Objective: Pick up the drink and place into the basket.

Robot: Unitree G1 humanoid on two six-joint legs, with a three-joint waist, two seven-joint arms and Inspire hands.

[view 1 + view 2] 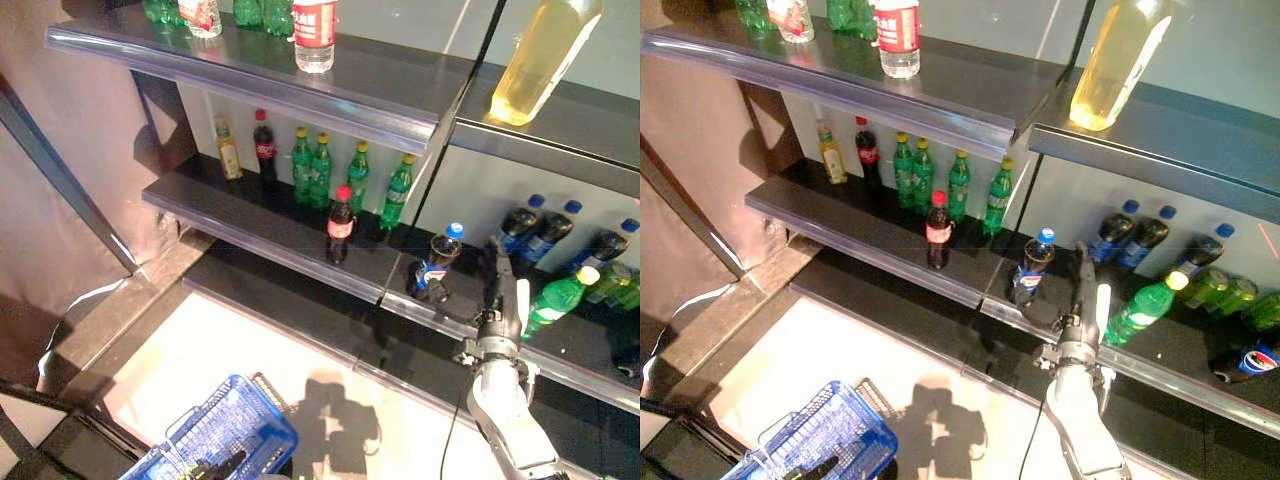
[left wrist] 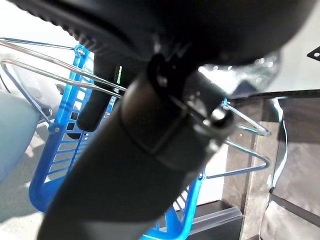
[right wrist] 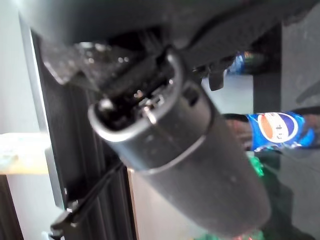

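My right hand (image 1: 503, 290) is stretched out over the lower shelf (image 1: 300, 262), fingers straight and open, holding nothing. It lies between a dark drink bottle with a blue cap and blue label (image 1: 435, 262) to its left and a green bottle with a yellow cap (image 1: 556, 298) standing upright to its right. The blue-labelled bottle also shows in the right wrist view (image 3: 277, 129). My left hand (image 2: 150, 140) is shut on the thin wire handles (image 2: 240, 150) of the blue basket (image 1: 225, 435), which hangs low at the lower left.
A dark cola bottle with a red cap (image 1: 340, 224) stands at the shelf's front edge. Green bottles (image 1: 340, 170) stand behind it. More dark bottles with blue caps (image 1: 545, 232) stand at the back right. The upper shelf (image 1: 260, 70) holds a clear bottle (image 1: 314, 32) and overhangs.
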